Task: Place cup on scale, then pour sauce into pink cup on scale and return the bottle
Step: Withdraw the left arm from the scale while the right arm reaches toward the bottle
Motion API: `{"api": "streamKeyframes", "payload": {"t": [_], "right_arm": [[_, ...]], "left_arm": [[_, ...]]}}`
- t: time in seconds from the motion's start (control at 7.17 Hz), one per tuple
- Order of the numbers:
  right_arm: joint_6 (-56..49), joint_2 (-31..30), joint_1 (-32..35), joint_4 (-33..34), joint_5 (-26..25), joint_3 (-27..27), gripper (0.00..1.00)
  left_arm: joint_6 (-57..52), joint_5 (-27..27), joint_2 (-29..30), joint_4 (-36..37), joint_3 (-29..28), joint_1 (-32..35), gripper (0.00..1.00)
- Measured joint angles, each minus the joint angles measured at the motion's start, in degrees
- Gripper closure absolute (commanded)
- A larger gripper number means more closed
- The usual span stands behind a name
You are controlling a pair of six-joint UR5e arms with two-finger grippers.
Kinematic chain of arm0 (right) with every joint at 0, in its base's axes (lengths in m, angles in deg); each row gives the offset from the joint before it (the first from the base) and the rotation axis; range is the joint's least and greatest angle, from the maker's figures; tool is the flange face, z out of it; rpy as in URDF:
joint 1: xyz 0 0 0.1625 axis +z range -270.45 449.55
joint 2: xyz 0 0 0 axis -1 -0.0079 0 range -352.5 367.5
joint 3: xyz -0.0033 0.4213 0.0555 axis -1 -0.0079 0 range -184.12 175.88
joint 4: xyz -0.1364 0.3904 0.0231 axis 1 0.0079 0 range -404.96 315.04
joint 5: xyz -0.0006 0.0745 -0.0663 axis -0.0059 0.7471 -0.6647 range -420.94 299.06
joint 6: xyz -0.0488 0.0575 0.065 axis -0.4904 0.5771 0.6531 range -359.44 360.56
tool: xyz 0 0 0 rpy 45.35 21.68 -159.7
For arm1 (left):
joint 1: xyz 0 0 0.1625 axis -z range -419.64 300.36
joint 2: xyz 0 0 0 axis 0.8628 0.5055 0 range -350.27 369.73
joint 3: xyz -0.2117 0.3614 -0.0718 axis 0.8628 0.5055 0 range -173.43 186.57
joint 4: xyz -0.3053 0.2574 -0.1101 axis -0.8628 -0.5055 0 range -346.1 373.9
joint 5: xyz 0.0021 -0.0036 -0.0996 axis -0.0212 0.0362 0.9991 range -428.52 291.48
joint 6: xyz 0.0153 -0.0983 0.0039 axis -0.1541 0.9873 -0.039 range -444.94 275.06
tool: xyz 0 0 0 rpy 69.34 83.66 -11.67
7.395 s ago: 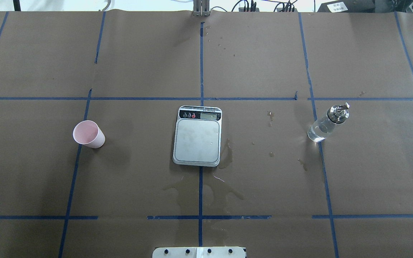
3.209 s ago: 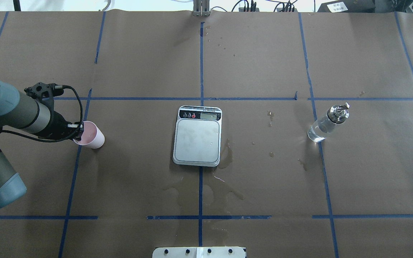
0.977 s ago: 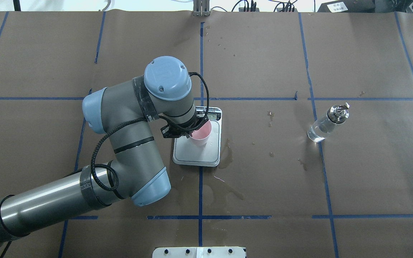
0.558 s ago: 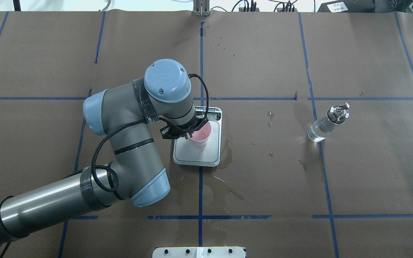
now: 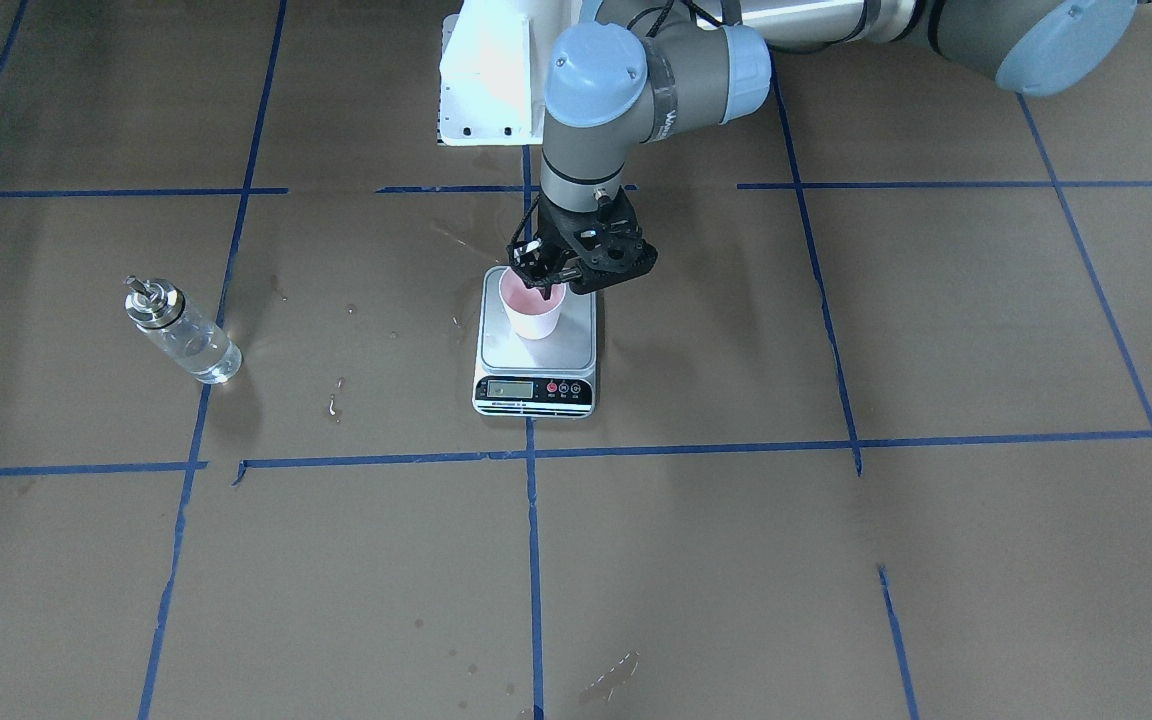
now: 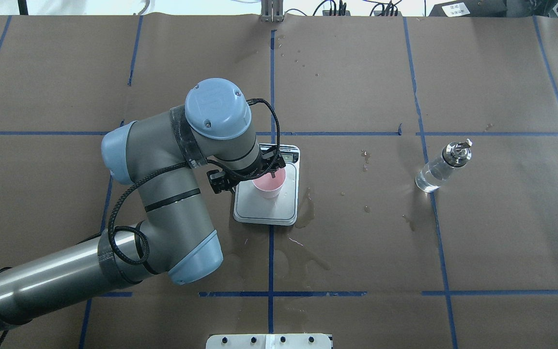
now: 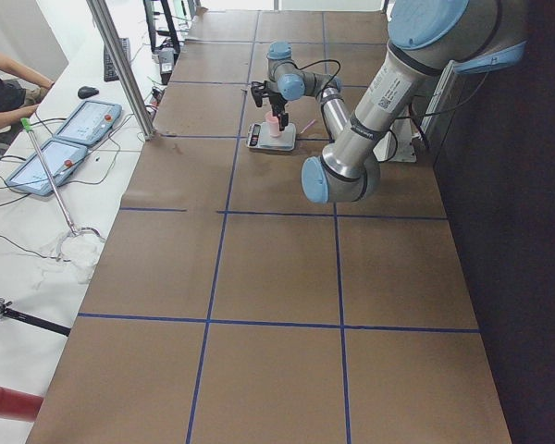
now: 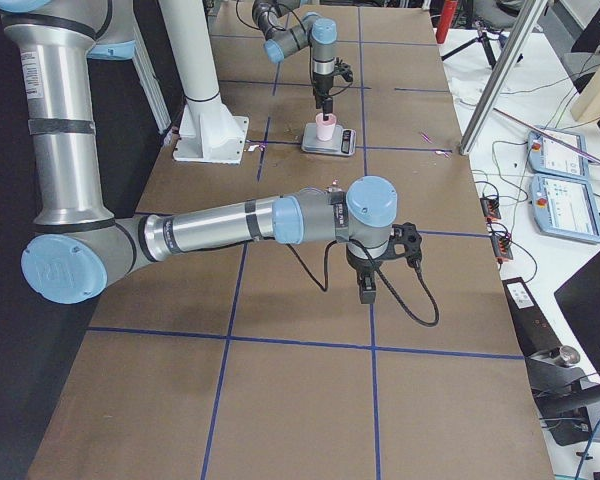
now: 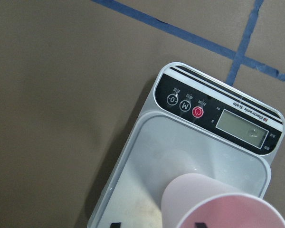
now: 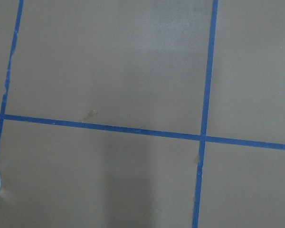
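The pink cup (image 5: pixel 533 312) stands upright on the scale (image 5: pixel 536 372), on the half of its steel platform nearer the robot. It also shows in the overhead view (image 6: pixel 269 183). My left gripper (image 5: pixel 544 287) hangs over the cup's rim, open. In the left wrist view one fingertip (image 9: pixel 198 224) is inside the cup (image 9: pixel 213 204) and the other outside, both clear of the wall. The bottle (image 6: pixel 441 167), with clear liquid in it, stands far right of the scale. My right gripper (image 8: pixel 368 288) hovers over bare table; I cannot tell whether it is open.
Wet stains (image 6: pixel 303 208) lie beside and in front of the scale (image 6: pixel 265 207). The left arm's elbow (image 6: pixel 187 242) hangs over the table left of the scale. The robot's white base (image 5: pixel 491 70) stands in front of it. Blue tape lines cross the brown paper.
The left arm carried the cup from the table's left onto the scale. In the last half second the wrist shifted slightly left while the cup stayed put on the platform.
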Motion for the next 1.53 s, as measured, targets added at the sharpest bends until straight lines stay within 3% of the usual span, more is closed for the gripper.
{"api": "streamKeyframes", "payload": {"t": [0.42,0.84,1.26,1.53], "right_arm": [[1.0,0.1,-0.1,0.0,0.2,1.5,0.00],[20.9,0.0,-6.1,0.2,-0.5,14.8,0.00],[44.4,-0.3,-18.5,0.2,-8.1,29.0,0.00],[57.5,-1.5,-30.4,0.0,-19.5,36.9,0.00]], "left_arm": [[-4.0,1.4,-1.0,2.2,6.0,1.0,0.00],[-14.6,3.8,-8.2,6.8,16.5,7.9,0.00],[-33.9,4.7,-15.6,11.0,20.7,20.2,0.00],[-48.2,8.8,-19.9,11.8,21.0,28.4,0.00]]}}
